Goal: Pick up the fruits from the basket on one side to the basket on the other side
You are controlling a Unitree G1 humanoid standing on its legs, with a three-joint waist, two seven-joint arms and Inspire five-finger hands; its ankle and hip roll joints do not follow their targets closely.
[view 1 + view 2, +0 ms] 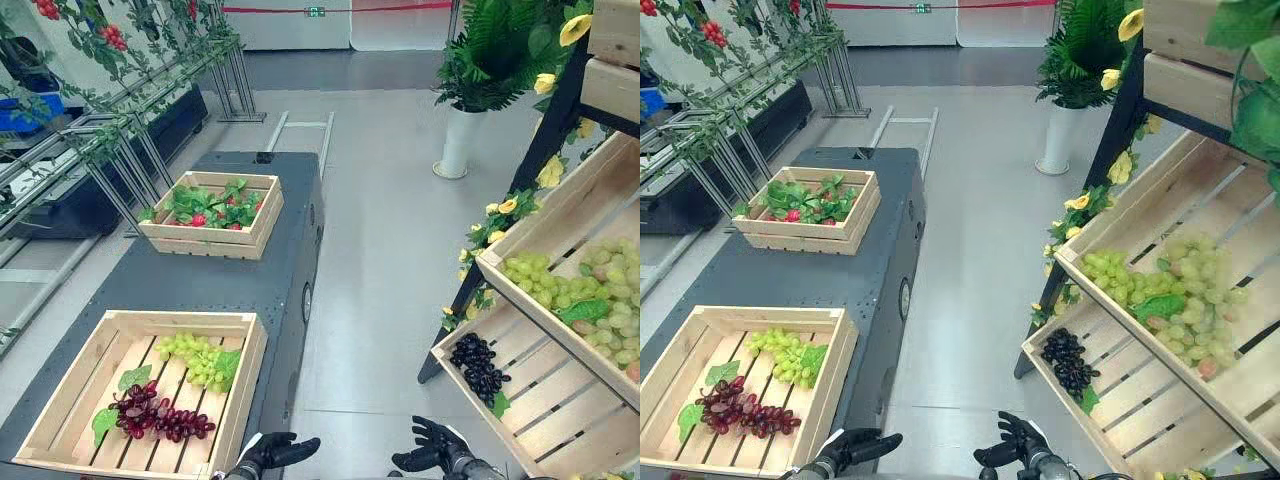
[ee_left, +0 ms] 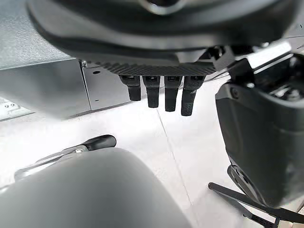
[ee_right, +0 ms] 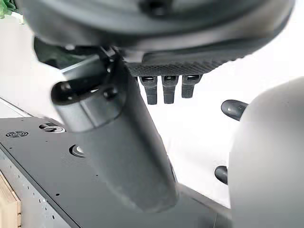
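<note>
Hands hang low over the floor, both empty with fingers loosely spread: left hand at seven o'clock, right hand at five. At eight o'clock a wooden crate sits on the near end of a dark cart, holding purple grapes with green grapes just beyond them. At four o'clock black grapes lie in the lower shelf tray. Above, at three, pale green grapes fill part of the upper tray. At ten o'clock a far crate holds red fruit among leaves.
</note>
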